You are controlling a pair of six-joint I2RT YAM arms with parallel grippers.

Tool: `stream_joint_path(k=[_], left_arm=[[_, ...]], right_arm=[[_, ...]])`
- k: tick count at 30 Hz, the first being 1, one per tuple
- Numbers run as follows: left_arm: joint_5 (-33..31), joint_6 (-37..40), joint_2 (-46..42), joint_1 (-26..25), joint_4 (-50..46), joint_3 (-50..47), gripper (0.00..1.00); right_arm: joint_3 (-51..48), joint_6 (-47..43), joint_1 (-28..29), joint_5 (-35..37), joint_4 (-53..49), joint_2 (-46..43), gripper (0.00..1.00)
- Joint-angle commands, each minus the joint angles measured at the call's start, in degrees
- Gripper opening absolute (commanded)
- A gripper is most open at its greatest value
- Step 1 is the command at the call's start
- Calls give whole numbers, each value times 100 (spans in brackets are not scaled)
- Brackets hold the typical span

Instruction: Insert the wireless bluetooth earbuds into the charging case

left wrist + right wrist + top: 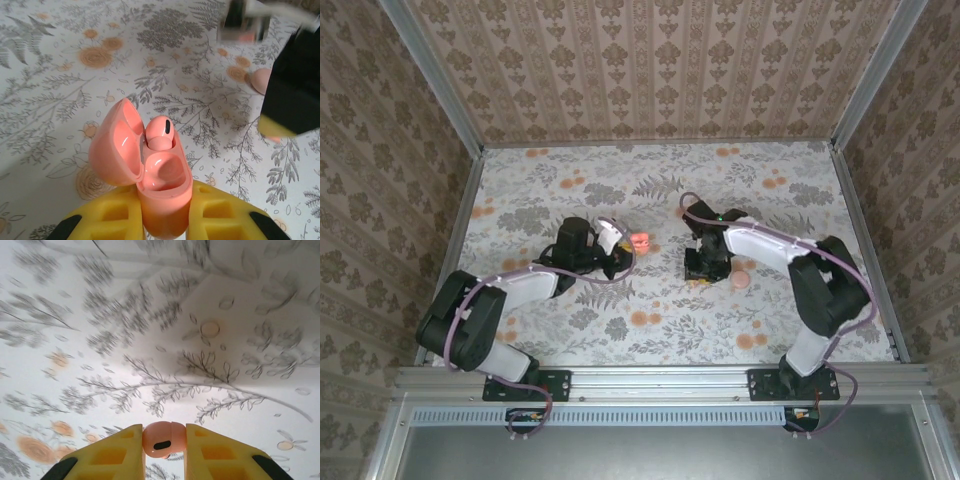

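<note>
Case with two buds: one seated, one pinched in the right gripper.

We list the case (pixel 165 175) first: coral, upright, lid swung open to one side. Its lower body is clamped between the yellow pads of the left gripper (pixel 167 217), left of the middle of the floral cloth (pixel 650 190). The seated bud (pixel 160 132) stands in the case's far well, its rounded head proud of the rim, and the near well shows a glossy hollow. The loose bud (pixel 162 437) is squeezed between the yellow pads of the right gripper (pixel 164 446), above the cloth to the right of the case and apart from it; we cannot tell whether it touches the cloth. A pale-pink disc (pixel 742 279) lies on the cloth just beside the right gripper.
</note>
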Motion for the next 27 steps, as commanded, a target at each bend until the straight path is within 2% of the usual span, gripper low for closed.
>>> stream_joint_path(k=[1,9,17,27], left_arm=[[289,184,138,-99,316,234,15],[315,39,443,-254,469,712,15],[333,-129,755,-411,632,1176,15],[333,-572,872,-456,1057,1277,16]], right_arm=[[-346,133,-33,608,1024,-682,22],[-1241,-306,-36,670,3400,-1967,21],[-2029,-452,-42,422,5261,-2608,20],[-2290,-70,-33,175,6285,-2586,20]])
